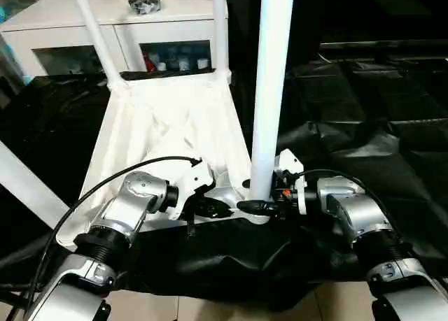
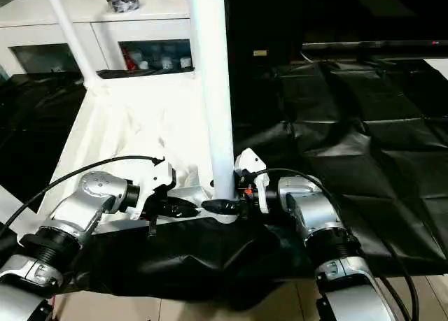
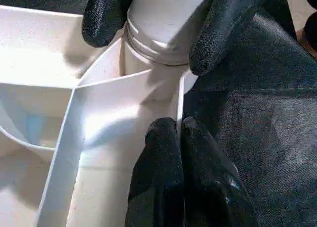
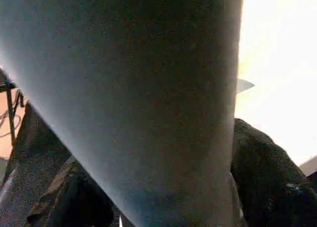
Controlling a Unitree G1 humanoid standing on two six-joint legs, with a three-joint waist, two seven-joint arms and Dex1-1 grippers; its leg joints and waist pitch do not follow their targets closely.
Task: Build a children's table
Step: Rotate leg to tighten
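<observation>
The children's table lies upside down on the black-draped work table [image 1: 364,118], its white top [image 1: 168,125] showing the ribbed underside, with its near edge close to the work table's front edge, where the black cloth hangs over toward the tiled floor [image 1: 231,308]. Four white legs show: two stand in the far corner sockets, the far left leg [image 1: 98,38] leaning and the far right leg [image 1: 220,29] upright; another leg [image 1: 24,184] crosses the lower left of the left eye view; the near right leg [image 1: 269,90] stands upright in the near right corner socket [image 3: 148,54]. The right gripper [image 1: 260,207] has its black fingers on either side of this leg's base, one fingertip [image 3: 210,34] against each side of the tube just above the socket. The left gripper [image 3: 179,133] has its fingers closed on the top's near wall beside that socket. To the right of the top the black cloth lies wrinkled and bare, leaving wide open room. Behind the work table stands a white cabinet [image 1: 105,27] with glass doors; small coloured items sit behind the glass, too small to tell apart, and a dark object [image 1: 144,3] lies on its top.
</observation>
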